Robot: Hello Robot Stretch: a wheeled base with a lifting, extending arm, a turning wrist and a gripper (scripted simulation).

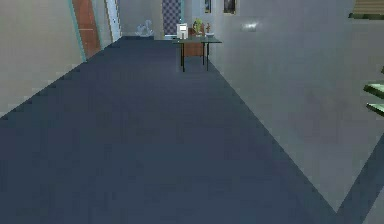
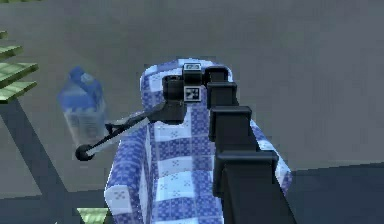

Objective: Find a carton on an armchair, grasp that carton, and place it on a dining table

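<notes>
1. Forward view. Dark blue floor (image 1: 150,140) running away toward a far end. Pale wall (image 1: 300,80) along the view's right, reddish-brown door (image 1: 86,22) at far left.
2. Same view, top middle, well away: small glass-topped table (image 1: 196,42) on dark legs, carrying a few items too small to name. Cannot tell whether it is a dining table. Judged the only drop-off candidate in sight, with open floor leading to it.
3. Same view, right edge: flat green boards (image 1: 374,95), like shelves, close by.
4. Arm side view. Dark arm (image 2: 245,170) reaching out across a blue-and-white checked armchair (image 2: 165,175). White marker squares (image 2: 193,93) at its far end. Left of them the gripper (image 2: 90,150), thin fingers angled down past the chair's side.
5. Location of the task's thing: carton (image 2: 82,100) hanging at the finger end, just beside the armchair, clear of seat and floor. Read as held by the gripper.
6. Judged reason for this pose: off the cushion and out to the side keeps the carton free of the upholstery for the drive to a table.
7. Appearance of carton: pale translucent blue, tall boxy body with a gabled top, roughly upright. Judged light and easy to knock askew.
8. More green boards (image 2: 15,75) at this view's left edge.
</notes>
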